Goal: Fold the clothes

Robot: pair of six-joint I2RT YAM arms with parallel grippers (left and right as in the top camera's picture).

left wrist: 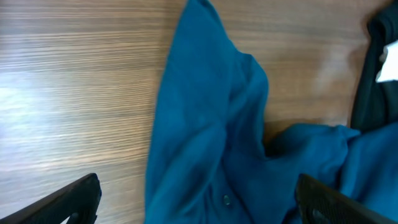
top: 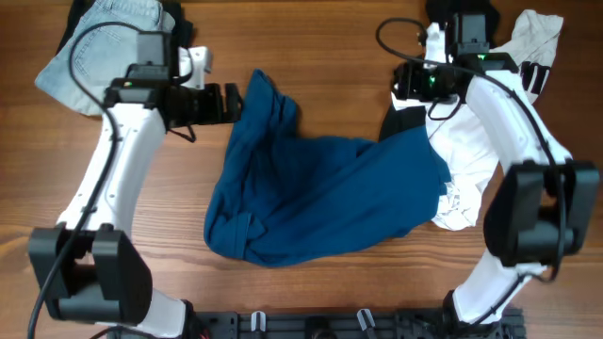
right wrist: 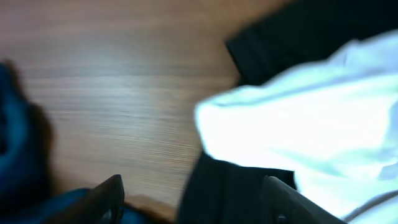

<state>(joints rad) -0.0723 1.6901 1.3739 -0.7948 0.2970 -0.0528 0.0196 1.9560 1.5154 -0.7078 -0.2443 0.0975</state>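
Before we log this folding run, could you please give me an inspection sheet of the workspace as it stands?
Surface: wooden table, bare wood showing between the garments.
Job's things: blue garment crumpled at centre, not folded; denim jeans folded at the far left; white garment and black garment heaped at the right.
Clutter: nothing seen.
Grippers: left gripper open at the blue garment's upper tip; right gripper open over the black garment's edge, holding nothing.
Cables: black cables loop along both arms.
Surroundings: black rail along the near table edge.
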